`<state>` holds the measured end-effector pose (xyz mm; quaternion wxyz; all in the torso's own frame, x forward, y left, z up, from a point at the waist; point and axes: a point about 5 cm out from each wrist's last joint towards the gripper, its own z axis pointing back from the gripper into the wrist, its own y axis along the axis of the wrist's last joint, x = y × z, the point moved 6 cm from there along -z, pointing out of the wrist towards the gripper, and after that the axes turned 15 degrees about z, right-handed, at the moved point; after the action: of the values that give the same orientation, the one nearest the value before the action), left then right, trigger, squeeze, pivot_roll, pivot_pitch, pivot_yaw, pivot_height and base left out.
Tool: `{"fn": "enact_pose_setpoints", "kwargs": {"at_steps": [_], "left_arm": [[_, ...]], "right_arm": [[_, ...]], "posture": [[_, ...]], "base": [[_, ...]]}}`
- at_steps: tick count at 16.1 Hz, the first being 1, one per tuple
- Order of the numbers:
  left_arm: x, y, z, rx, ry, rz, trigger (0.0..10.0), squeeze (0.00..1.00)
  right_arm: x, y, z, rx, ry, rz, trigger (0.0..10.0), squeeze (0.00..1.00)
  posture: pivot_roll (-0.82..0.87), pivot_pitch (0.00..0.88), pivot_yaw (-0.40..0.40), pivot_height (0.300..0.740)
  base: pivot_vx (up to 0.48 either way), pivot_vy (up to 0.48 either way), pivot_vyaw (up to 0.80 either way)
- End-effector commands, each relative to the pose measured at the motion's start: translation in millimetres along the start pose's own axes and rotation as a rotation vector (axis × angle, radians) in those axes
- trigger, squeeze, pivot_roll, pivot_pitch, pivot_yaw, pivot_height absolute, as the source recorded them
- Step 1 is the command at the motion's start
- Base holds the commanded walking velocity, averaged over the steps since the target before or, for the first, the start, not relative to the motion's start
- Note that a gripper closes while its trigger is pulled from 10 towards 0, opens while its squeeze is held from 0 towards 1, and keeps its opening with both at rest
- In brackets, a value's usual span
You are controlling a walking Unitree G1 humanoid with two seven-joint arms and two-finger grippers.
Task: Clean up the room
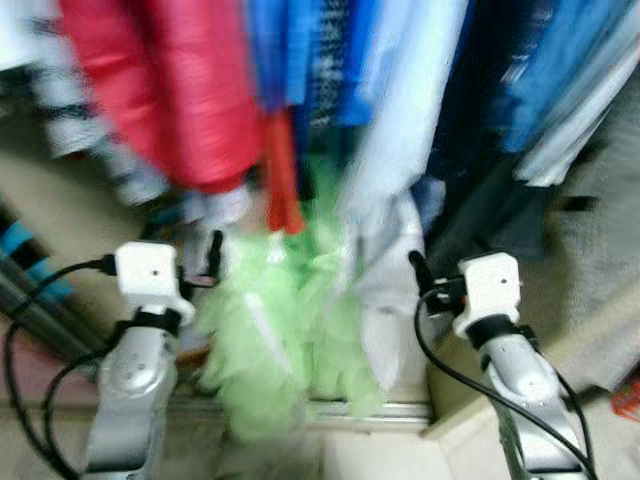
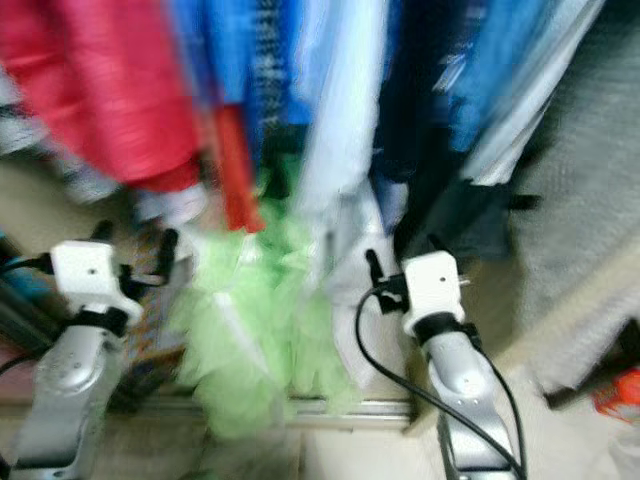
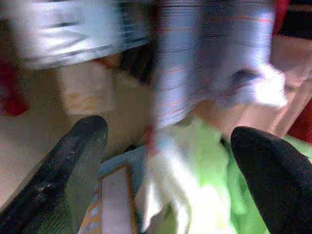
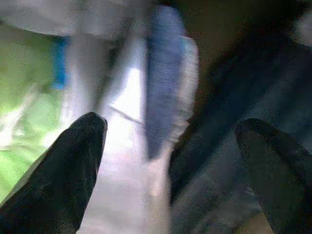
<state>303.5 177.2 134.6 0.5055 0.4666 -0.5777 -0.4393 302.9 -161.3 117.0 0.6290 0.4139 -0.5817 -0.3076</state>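
Note:
Clothes hang in a row before me, all blurred: a red garment (image 1: pixel 180 90), blue ones (image 1: pixel 300 50), a pale blue-white one (image 1: pixel 400 150) and dark navy ones (image 1: pixel 480 100). Below them hangs a frilly light-green garment (image 1: pixel 270 330). My left gripper (image 1: pixel 200 255) is raised at the green garment's left edge, open, with nothing between its fingers (image 3: pixel 73 161); green cloth (image 3: pixel 204 175) lies just beyond them. My right gripper (image 1: pixel 425 275) is raised in front of the white and navy cloth, open and empty, its fingers (image 4: pixel 73 161) spread wide.
A metal floor track (image 1: pixel 370 408) runs under the clothes. A grey fabric surface (image 1: pixel 600 250) stands at the right, with a small red thing (image 1: pixel 628 398) low beside it. White cloth (image 1: pixel 60 100) with black print hangs at the far left.

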Motion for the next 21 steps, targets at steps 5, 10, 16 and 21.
{"fn": "enact_pose_setpoints", "kwargs": {"at_steps": [5, 10, 16, 21], "left_arm": [[2.0, 2.1, -0.3, 0.013, 0.016, 0.013, 10.0, 0.00], [-1.7, 0.7, 2.1, 0.009, 0.036, 0.005, 10.0, 0.00], [-6.8, 2.7, 2.1, 0.019, 0.063, -0.043, 10.0, 0.00], [-12.6, -1.9, 3.6, -0.001, 0.084, -0.039, 10.0, 0.00]], "right_arm": [[5.3, -2.4, 1.5, -0.008, -0.002, 0.009, 10.0, 0.00], [1.3, -2.4, 1.0, -0.008, 0.014, 0.001, 10.0, 0.00], [6.0, 4.7, -2.0, 0.011, -0.013, -0.003, 10.0, 0.00], [0.2, 7.5, -4.6, 0.019, -0.002, -0.034, 10.0, 0.00]], "posture": [[-0.01, 0.000, -0.011, 0.740], [-0.01, 0.000, -0.014, 0.740], [0.00, 0.000, -0.001, 0.740], [0.01, 0.000, 0.004, 0.740]], "base": [[0.199, 0.000, 0.00], [0.000, 0.000, 0.00], [0.000, 0.000, 0.00], [0.000, 0.000, 0.00]]}}
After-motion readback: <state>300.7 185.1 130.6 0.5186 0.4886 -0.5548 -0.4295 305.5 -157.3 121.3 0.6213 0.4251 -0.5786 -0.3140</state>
